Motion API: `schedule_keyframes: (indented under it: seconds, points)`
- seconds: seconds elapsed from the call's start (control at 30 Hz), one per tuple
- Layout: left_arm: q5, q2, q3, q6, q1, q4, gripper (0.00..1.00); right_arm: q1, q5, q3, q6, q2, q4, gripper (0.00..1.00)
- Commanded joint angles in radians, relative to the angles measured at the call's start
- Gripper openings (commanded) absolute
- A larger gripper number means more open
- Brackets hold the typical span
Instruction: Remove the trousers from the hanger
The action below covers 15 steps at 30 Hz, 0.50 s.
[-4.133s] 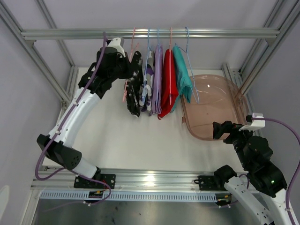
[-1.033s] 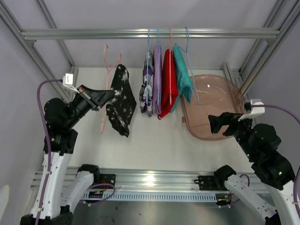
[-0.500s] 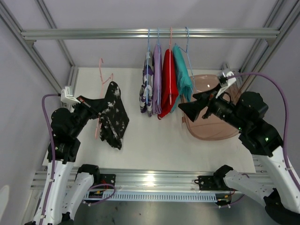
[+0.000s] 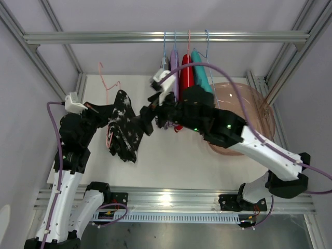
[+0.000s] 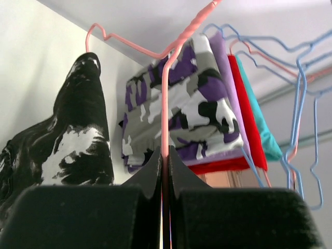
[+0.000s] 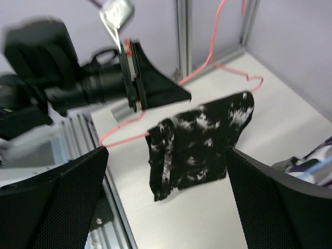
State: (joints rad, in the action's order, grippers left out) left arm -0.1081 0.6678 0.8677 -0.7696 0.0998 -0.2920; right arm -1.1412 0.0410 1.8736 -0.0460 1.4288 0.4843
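Observation:
The black white-speckled trousers [image 4: 126,129] hang over a pink wire hanger [image 4: 108,140] that is off the rail, above the table's left side. My left gripper [image 4: 108,111] is shut on the hanger's wire [image 5: 165,104], with the black trousers [image 5: 78,135] draped just to its right. My right gripper [image 4: 141,123] is open, right beside the cloth. In the right wrist view the black trousers [image 6: 199,142] hang ahead, between the spread fingers [image 6: 52,202]. The patterned [image 5: 181,104], lilac [image 4: 175,59], red [image 4: 185,72] and teal [image 4: 199,65] trousers hang on the rail, partly hidden by my right arm.
A translucent pink tub [image 4: 262,116] lies at the table's right. The metal rail [image 4: 104,37] spans the back with thin blue hangers [image 5: 303,98] on it. Frame posts stand at both sides. My right arm stretches across the middle of the table.
My right arm has swung left from the tub, across in front of the hanging clothes, up to the black trousers. The left gripper with the hanger has moved left, away from the rail.

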Motion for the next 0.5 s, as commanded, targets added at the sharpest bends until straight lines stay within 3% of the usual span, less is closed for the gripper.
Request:
schedule_keyframes:
  seconds: [0.0, 0.23, 0.47]
  points:
    - [0.105, 0.018, 0.085, -0.026, 0.001, 0.031, 0.0, -0.066, 0.132, -0.019, 0.087, 0.071, -0.032, 1.0]
    - [0.223, 0.001, 0.05, -0.04, 0.001, 0.045, 0.0, -0.098, 0.194, -0.197, 0.081, 0.128, -0.154, 0.99]
    - [0.232, -0.011, -0.002, -0.036, 0.001, 0.05, 0.0, -0.101, 0.183, -0.317, 0.061, 0.176, -0.239, 0.99]
